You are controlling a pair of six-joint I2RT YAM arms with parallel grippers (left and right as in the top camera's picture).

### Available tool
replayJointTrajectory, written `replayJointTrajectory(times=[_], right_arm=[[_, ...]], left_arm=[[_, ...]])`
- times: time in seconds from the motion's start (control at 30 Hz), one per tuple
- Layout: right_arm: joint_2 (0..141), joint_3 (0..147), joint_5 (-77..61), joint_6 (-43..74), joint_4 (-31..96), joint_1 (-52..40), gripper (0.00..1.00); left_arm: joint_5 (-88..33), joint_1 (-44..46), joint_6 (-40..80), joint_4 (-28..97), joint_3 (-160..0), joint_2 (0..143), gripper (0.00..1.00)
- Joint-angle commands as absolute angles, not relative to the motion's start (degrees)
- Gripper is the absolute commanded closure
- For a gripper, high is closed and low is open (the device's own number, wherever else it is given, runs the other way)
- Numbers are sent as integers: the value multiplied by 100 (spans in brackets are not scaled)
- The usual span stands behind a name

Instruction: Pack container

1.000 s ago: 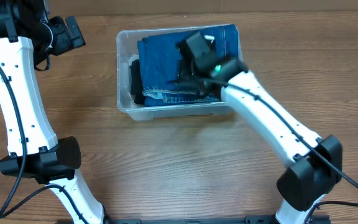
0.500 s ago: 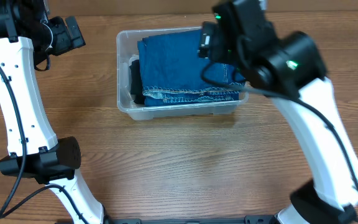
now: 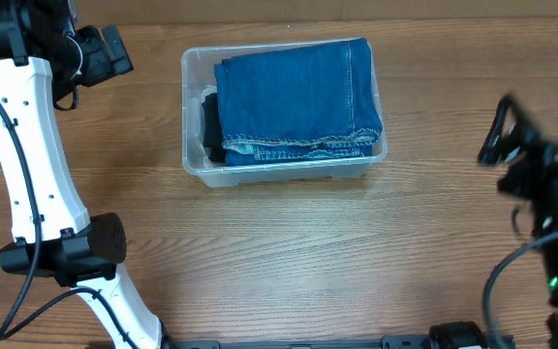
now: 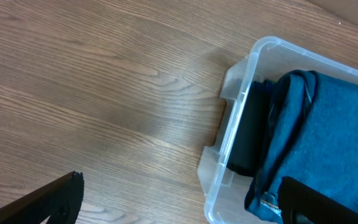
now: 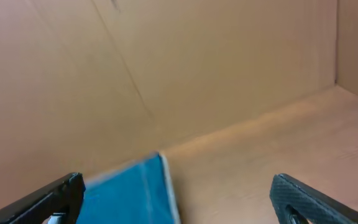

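While folded denim (image 3: 294, 97) fills container (image 3: 192, 73) on worktop (image 3: 289, 242), left gripper (image 4: 179, 210), right gripper (image 5: 179, 200) both spread apart, off container.

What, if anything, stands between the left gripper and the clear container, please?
Nothing visible does: only wooden table surface shows between the open left gripper and the nearest wall of the container.

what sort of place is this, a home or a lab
Probably a robot test bench, not a home: a white jointed robot arm at a wooden table, with folded blue denim in a clear plastic bin.
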State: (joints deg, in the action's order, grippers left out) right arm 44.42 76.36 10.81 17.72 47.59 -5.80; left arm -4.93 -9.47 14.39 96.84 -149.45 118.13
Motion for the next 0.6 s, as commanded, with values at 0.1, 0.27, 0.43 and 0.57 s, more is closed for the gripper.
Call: replayJointTrajectory(times=[0.1, 0.27, 0.43, 0.57], right_arm=[[2213, 4414, 279, 1455, 3151, -34, 0], [1323, 2609, -366, 1452, 2202, 506, 0], [947, 1240, -403, 1455, 1192, 556, 0], [668, 637, -268, 1455, 832, 707, 0]], left_arm=[[-537, -937, 1352, 9679, -14958, 11614, 0], [-537, -937, 1352, 9679, -14958, 11614, 0], [-537, -937, 1352, 9679, -14958, 11614, 0], [-537, -937, 1352, 9679, -14958, 11614, 0]])
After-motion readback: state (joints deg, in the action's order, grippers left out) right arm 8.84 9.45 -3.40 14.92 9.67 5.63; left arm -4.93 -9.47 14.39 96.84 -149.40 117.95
